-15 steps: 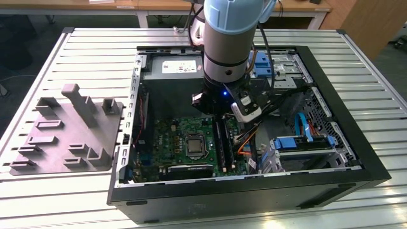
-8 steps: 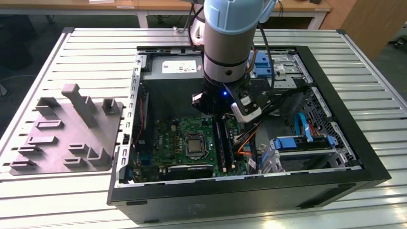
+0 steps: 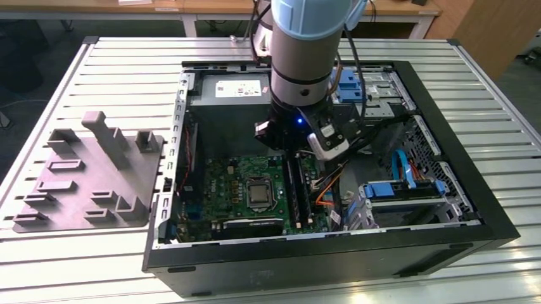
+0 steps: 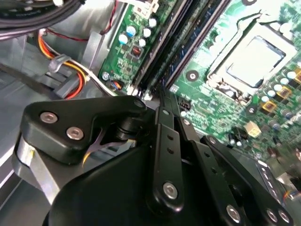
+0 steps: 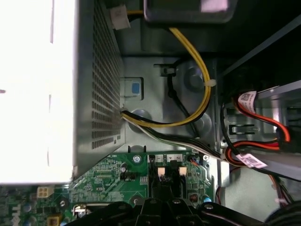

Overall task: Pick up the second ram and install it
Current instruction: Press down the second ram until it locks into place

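Pincer (image 3: 298,147) sits low inside the open computer case (image 3: 439,240), right above the far end of the black memory slots (image 3: 293,190) on the motherboard (image 3: 228,183). In the exterior view you see the arm (image 3: 300,57) coming straight down into the case, a blue light lit on its wrist. In the second wrist view the black linkages of the pincer (image 4: 162,101) draw to a narrow point over the slots (image 4: 164,56); you cannot tell whether the tips are closed on anything. The second ram cannot be picked out for certain: dark strips lie along the slots beside the processor socket (image 4: 251,59), but which is a stick is unclear. The grey tray (image 3: 85,183) with upright pegs rests on the counter (image 3: 473,82), just beside the case on the exterior view's left. Yellow and red cables (image 5: 197,94) loop inside the case beyond the board's edge.
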You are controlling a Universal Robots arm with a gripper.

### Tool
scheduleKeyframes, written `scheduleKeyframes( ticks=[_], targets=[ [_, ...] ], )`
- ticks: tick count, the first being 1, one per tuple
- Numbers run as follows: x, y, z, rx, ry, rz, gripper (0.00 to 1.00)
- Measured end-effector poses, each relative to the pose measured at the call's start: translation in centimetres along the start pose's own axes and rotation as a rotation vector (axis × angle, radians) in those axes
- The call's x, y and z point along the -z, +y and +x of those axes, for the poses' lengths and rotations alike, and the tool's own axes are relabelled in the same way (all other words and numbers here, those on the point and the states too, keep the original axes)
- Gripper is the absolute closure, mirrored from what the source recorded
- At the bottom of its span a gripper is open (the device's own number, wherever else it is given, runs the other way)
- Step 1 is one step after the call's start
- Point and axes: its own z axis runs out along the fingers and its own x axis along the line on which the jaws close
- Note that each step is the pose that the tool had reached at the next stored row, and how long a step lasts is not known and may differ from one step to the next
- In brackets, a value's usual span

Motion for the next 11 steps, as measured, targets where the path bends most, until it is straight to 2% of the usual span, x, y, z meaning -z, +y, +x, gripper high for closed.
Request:
scheduleKeyframes(
  ticks=[6, 9, 11],
  targets=[
    [1.15, 0.11, -0.04, 0.000, -0.0001, 0.0000, 0.90],
    [1.22, 0.12, -0.05, 0.000, -0.0003, 0.0009, 0.90],
    [1.25, 0.00, -0.05, 0.000, -0.0002, 0.0049, 0.90]
  ],
)
